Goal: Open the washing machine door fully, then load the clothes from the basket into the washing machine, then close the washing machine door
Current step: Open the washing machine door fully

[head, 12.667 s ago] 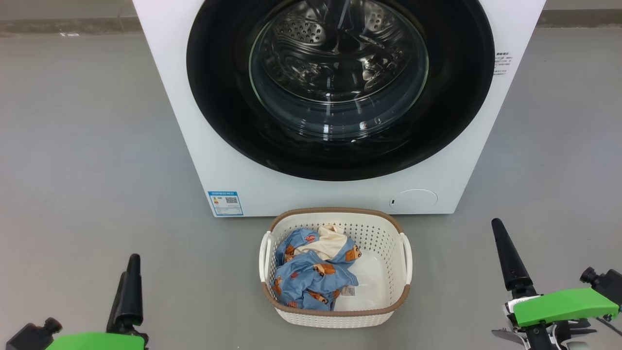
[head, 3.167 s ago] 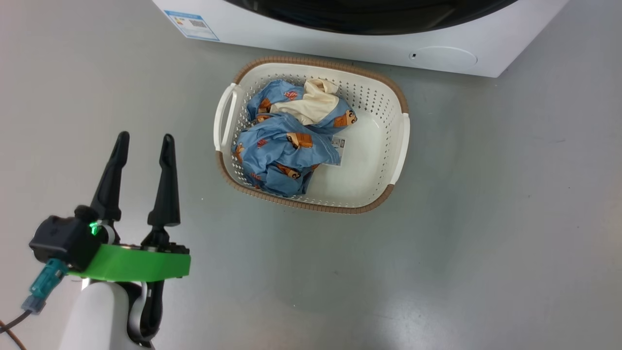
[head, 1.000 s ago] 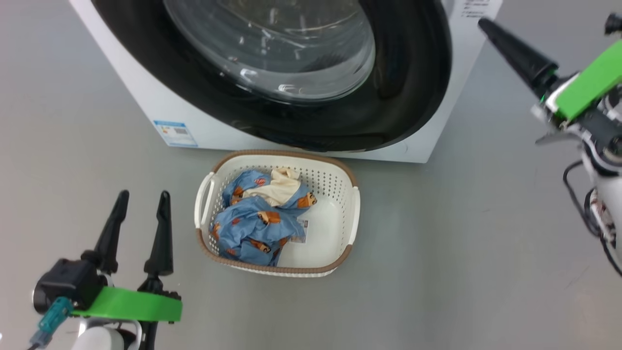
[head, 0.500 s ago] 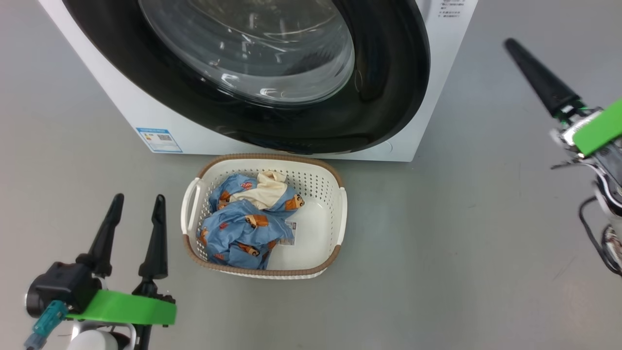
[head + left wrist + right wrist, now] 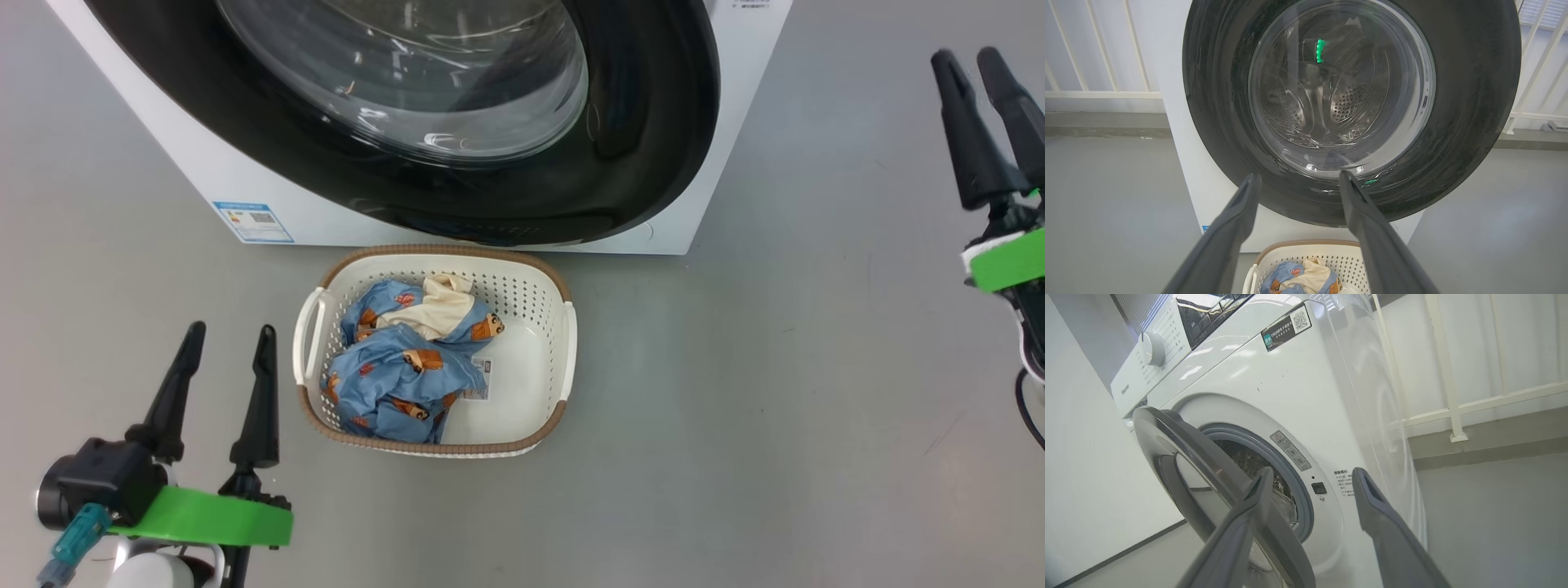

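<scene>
Grey floor (image 5: 735, 408); your basket (image 5: 565, 351) of clothes (image 5: 400, 371) at six o'clock from the ajar washing machine door (image 5: 653, 122); left gripper (image 5: 231, 329) and right gripper (image 5: 965, 55) both spread, empty.

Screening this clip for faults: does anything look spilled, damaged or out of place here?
Nothing stands out. The washing machine door stands partly open from the washing machine, with no visible damage. The clothes lie crumpled inside the basket, bunched toward one side, and none have spilled onto the floor.
</scene>
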